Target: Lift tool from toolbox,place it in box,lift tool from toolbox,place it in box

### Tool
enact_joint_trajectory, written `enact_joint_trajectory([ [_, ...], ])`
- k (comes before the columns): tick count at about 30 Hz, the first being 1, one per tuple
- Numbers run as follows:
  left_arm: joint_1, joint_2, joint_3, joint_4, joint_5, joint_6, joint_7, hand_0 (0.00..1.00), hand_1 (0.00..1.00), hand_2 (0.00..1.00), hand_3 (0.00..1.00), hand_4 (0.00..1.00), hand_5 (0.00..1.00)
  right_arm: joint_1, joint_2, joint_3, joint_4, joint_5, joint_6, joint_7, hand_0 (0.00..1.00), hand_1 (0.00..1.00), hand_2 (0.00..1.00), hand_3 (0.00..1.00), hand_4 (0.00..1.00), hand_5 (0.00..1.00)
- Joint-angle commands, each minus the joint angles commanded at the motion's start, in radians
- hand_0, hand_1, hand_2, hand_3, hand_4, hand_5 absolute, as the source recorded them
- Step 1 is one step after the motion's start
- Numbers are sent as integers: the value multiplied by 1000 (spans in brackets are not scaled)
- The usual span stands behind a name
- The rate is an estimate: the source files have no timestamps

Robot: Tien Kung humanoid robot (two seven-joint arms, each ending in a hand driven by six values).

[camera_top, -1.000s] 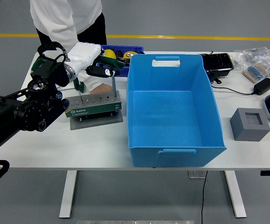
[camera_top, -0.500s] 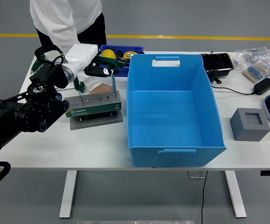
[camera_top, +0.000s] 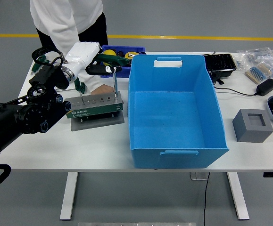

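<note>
Grey floor with a yellow line runs behind a white counter (camera_top: 42, 146) that fills the middle of the frame. At left, the robot's left hand (camera_top: 90, 63), white-shelled with dark fingers (camera_top: 101, 69), reaches in from the lower left and hangs over the toolbox (camera_top: 93, 106), a grey-green block on a grey plate. Its fingers are curled near the top of a green-handled tool (camera_top: 115, 85) standing upright in the toolbox's right end; whether they actually grip it cannot be told. A second tool (camera_top: 79, 89) stands in the toolbox's left part, just under the wrist. Right of the toolbox, close beside it, sits the big blue box (camera_top: 174, 141), open at the top. A person in a white top stands at the upper left, one hand (camera_top: 100, 88) resting on the counter behind the toolbox. A blue tray (camera_top: 122, 48) of yellow items lies behind the hand. At right are a grey cube (camera_top: 252, 125), a black tray (camera_top: 219, 62) and a black adapter (camera_top: 267, 86).
</note>
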Motion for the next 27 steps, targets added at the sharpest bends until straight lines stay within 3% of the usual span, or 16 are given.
enact_joint_trajectory([
  [9, 3, 13, -12, -56, 3, 3, -4, 262, 2, 33, 41, 963, 740, -8, 1, 4, 0, -6, 1, -2, 681, 642, 717, 563, 795, 726],
  [27, -20, 79, -58, -172, 23, -26, 8, 255, 2, 30, 35, 917, 759, -25, 6, 17, -3, -21, -1, -7, 680, 641, 717, 564, 795, 726],
])
